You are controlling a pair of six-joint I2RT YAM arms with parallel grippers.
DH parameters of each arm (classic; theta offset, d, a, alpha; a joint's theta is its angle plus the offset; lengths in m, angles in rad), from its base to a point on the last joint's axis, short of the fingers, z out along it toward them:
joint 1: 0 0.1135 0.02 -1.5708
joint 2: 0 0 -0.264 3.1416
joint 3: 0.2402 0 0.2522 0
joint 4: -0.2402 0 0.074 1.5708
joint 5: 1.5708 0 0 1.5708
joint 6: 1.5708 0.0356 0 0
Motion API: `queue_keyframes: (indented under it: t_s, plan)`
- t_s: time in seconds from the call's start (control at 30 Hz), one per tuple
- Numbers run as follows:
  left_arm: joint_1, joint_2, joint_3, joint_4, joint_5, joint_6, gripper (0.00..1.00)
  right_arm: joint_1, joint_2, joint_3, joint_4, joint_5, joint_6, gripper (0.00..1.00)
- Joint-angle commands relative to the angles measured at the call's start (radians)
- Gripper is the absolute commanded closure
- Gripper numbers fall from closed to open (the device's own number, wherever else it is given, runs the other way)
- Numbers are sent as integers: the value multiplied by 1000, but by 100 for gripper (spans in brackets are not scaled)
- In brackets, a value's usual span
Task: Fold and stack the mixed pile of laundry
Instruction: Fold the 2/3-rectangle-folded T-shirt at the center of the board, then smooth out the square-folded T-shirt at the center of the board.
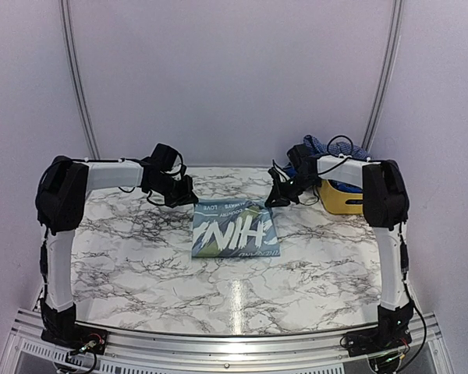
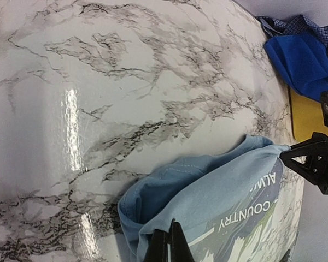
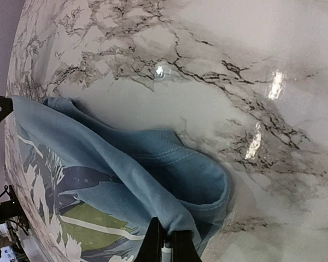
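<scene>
Sky-blue T-shirt: soft, light, limp; likely to sag between holds.
Left end effector: closed, pinching its far-left corner.
Right end effector: closed, pinching far-right corner.
Best hold: corner hems.

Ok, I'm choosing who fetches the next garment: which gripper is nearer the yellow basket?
Right. The right gripper is shut on the T-shirt corner beside the yellow basket; the left gripper holds the other far corner, across the T-shirt from it.

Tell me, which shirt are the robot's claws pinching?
The pale blue T-shirt with writing, mid-table: the left gripper and right gripper each pinch a far corner. The checked shirt and bright blue piece sit untouched at the basket.
</scene>
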Motion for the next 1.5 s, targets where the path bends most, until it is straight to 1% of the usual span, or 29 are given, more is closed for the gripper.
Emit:
queue_keyframes:
  t_s: [0.0,0.03,0.07,0.17,0.2,0.23,0.27,0.37,0.47,0.5,0.6,0.67,0.73,0.77,0.83,0.93,1.0,1.17,1.33,1.47]
  plan:
    - [27,75,60,-25,14,28,100,-27,42,94,-4,19,15,91]
    - [37,83,67,-25,13,30,100,-35,44,109,-13,30,19,84]
    - [44,85,77,-25,9,41,87,-43,37,113,-17,34,24,78]
    - [56,44,103,-39,-45,90,37,-75,-32,98,-12,52,31,57]
    - [58,16,102,-42,-64,104,18,-83,-66,86,-10,58,23,52]
    - [60,-11,96,-44,-82,118,4,-87,-105,67,-6,58,14,48]
    - [59,-43,83,-43,-95,130,1,-88,-142,39,15,48,3,46]
    - [59,-147,-4,4,-105,131,1,-88,-232,-63,67,-66,-7,44]
    - [58,-231,-114,114,-13,91,1,-59,-274,-178,176,-234,31,43]
    - [55,-248,-148,156,25,66,1,-41,-268,-188,173,-256,20,42]
    - [34,-265,-212,224,86,38,1,-28,-229,-164,110,-239,-52,41]
    - [14,-241,-226,231,77,54,1,-54,-230,-192,142,-206,-48,41]
    - [3,-203,-228,231,69,47,1,-71,-230,-212,147,-139,-76,41]
    - [-1,-185,-224,231,63,40,3,-73,-225,-205,130,-109,-101,41]
    - [-5,-147,-207,231,69,31,12,-73,-207,-191,102,-66,-146,45]
    - [-9,-87,-168,214,82,29,28,-73,-169,-175,99,-59,-174,50]
    - [-9,-51,-148,199,82,28,33,-73,-134,-149,88,-59,-190,54]
    - [-9,6,-118,192,83,27,43,-71,-70,-88,73,-83,-198,63]
    - [-9,60,-69,180,79,9,47,-60,-26,-30,59,-86,-199,66]
    - [-8,99,-39,171,68,-3,51,-54,22,31,43,-97,-197,70]
